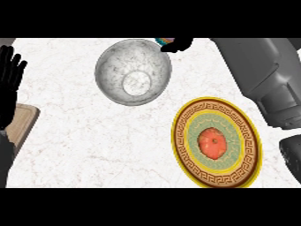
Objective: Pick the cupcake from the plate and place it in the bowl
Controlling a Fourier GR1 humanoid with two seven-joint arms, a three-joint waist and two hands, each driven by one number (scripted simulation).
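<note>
Head view: right hand sat at the bowl's one-o'clock rim, fingers curled round a partly hidden cupcake. Risk, judged: letting go there could drop it outside the rim. Bowl was round, mottled grey; plate gold-edged, patterned. Left hand rested at nine o'clock, fingers straight.

bare counter between bowl and plate, right forearm off to the right
</note>
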